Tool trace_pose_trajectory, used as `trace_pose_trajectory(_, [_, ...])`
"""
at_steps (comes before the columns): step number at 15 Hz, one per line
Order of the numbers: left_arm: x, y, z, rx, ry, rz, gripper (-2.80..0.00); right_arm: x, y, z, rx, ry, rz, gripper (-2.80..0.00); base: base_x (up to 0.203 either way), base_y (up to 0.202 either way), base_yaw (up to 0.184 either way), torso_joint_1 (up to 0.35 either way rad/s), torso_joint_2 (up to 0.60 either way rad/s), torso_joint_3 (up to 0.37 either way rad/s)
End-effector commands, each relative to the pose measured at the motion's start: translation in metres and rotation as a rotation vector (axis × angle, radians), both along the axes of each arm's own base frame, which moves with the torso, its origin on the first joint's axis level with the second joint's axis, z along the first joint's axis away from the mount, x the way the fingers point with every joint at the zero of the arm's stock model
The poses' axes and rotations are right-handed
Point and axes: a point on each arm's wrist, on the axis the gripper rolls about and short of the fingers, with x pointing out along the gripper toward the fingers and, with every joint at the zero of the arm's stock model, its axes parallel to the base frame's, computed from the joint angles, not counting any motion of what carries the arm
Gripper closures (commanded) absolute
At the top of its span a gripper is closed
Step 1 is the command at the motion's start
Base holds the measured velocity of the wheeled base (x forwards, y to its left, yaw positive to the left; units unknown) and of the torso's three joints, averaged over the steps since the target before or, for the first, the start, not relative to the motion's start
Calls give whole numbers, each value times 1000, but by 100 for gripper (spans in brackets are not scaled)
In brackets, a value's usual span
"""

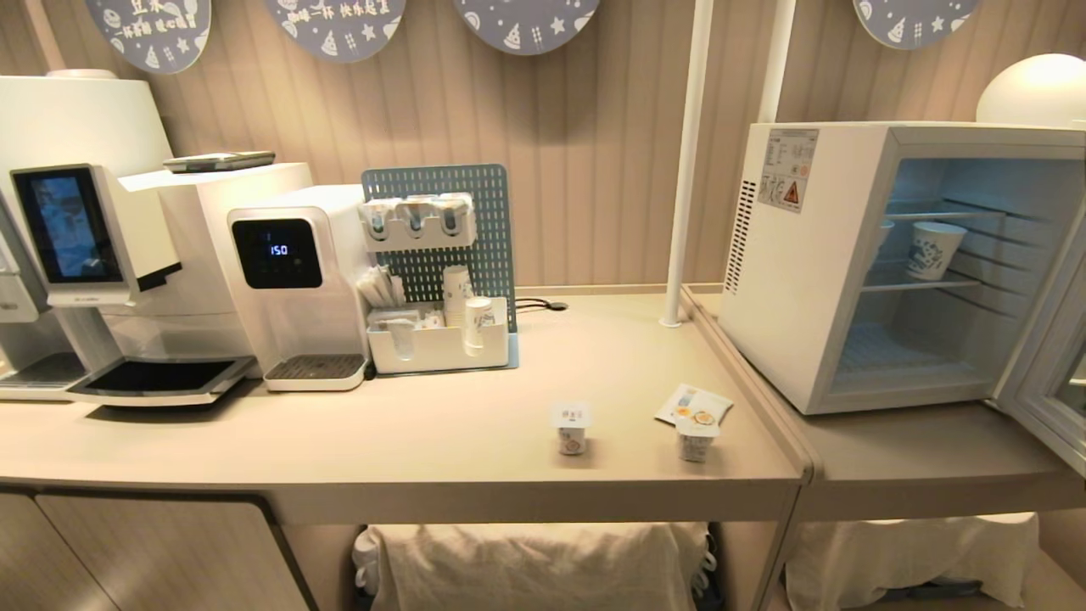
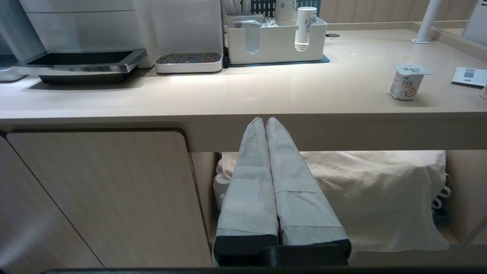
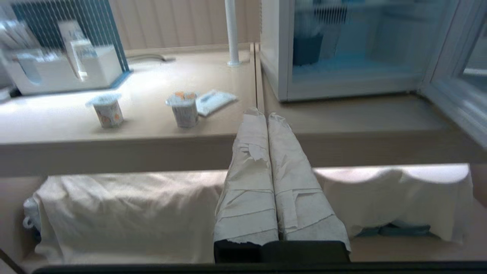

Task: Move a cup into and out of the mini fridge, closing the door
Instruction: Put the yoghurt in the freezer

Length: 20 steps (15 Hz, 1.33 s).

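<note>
Here both our hands, left hand and right hand, hang pressed together and empty below the worktop. The fridge stands open, door swung right, a cup seemingly on its shelf. We should spread the right hand, reach in level, avoiding the shelf wires.

Mini fridge mouth unobstructed, door open at 3 o'clock; cup occupies lower shelf.

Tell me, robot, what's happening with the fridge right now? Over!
Left tool and right tool shut, empty, below the counter edge. Mini fridge door open, cup on its shelf. Nothing blocking.
</note>
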Motion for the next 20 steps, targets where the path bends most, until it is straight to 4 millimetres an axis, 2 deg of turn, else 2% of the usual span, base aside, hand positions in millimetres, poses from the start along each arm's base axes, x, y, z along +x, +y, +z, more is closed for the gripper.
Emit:
trace_pose_trajectory(1, [0, 0, 0, 1, 0, 1, 0, -10, 0, 32, 3, -86, -2, 0, 0, 0, 0, 0, 0, 0])
trace_pose_trajectory(2, [0, 0, 0, 2, 0, 0, 0, -14, 0, 55, 7, -112, -3, 0, 0, 0, 0, 0, 0, 0])
trace_pose_trajectory(3, [0, 0, 0, 1, 0, 0, 0, -10, 0, 70, 9, -84, -4, 0, 0, 0, 0, 0, 0, 0])
trace_pose_trajectory(5, [0, 0, 0, -1, 2, 0, 0, 14, 0, 95, 27, 25, -10, 0, 0, 0, 0, 0, 0, 0])
trace_pose_trajectory(6, [0, 0, 0, -4, 1, 0, 0, 29, 0, 106, 47, 77, -19, 0, 0, 0, 0, 0, 0, 0])
trace_pose_trajectory(8, [0, 0, 0, -4, 0, 1, 0, 75, -1, 126, 96, 217, -39, 0, 0, 0, 0, 0, 0, 0])
trace_pose_trajectory(10, [0, 0, -1, -5, 1, 1, 0, 126, 0, 126, 125, 352, -38, 0, 0, 0, 0, 0, 0, 0])
trace_pose_trajectory(12, [0, 0, 0, -5, 0, 1, 0, 172, 8, 112, 141, 446, 63, 0, 0, 0, 0, 0, 0, 0])
trace_pose_trajectory(14, [0, 0, -1, -7, 2, 1, 0, 208, 23, 89, 152, 512, 236, 0, 0, 0, 0, 0, 0, 0])
trace_pose_trajectory(16, [0, 0, 0, -7, 0, 1, 0, 228, 36, 54, 155, 597, 354, 0, 0, 0, 0, 0, 0, 0])
trace_pose_trajectory(20, [0, 0, -1, -5, 2, 1, 0, 246, 59, -33, 148, 744, 472, 0, 0, 0, 0, 0, 0, 0])
